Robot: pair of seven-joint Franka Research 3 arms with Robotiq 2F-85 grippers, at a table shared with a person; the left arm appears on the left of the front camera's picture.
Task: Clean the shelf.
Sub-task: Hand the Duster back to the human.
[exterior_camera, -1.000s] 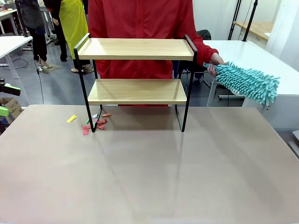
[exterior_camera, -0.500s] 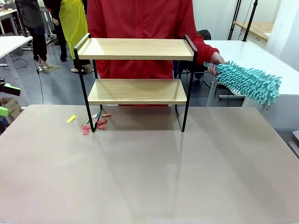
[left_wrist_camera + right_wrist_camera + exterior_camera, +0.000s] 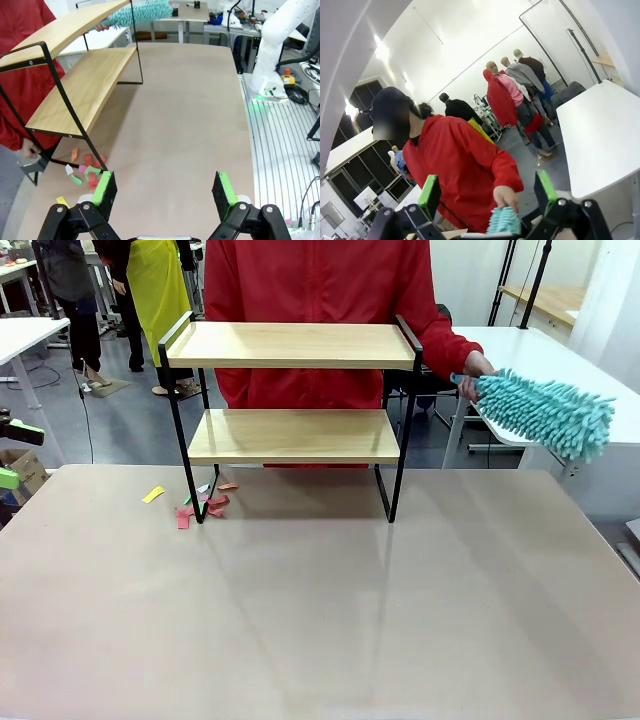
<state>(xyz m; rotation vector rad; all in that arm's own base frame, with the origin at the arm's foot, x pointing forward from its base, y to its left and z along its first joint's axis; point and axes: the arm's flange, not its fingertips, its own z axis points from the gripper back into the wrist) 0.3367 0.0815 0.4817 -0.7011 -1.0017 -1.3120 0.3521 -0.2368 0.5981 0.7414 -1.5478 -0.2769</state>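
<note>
The shelf (image 3: 290, 412) stands at the far side of our table (image 3: 320, 620), paper scraps (image 3: 203, 504) by its left legs. Behind it, a person in red holds a teal duster (image 3: 545, 412) off the shelf's right end. Our left gripper (image 3: 165, 190) and right gripper (image 3: 487, 192) both hang with jaws apart, holding nothing.

shelf (image 3: 290, 345): matt light wood, black metal | duster (image 3: 545, 412): fluffy teal cloth
</note>
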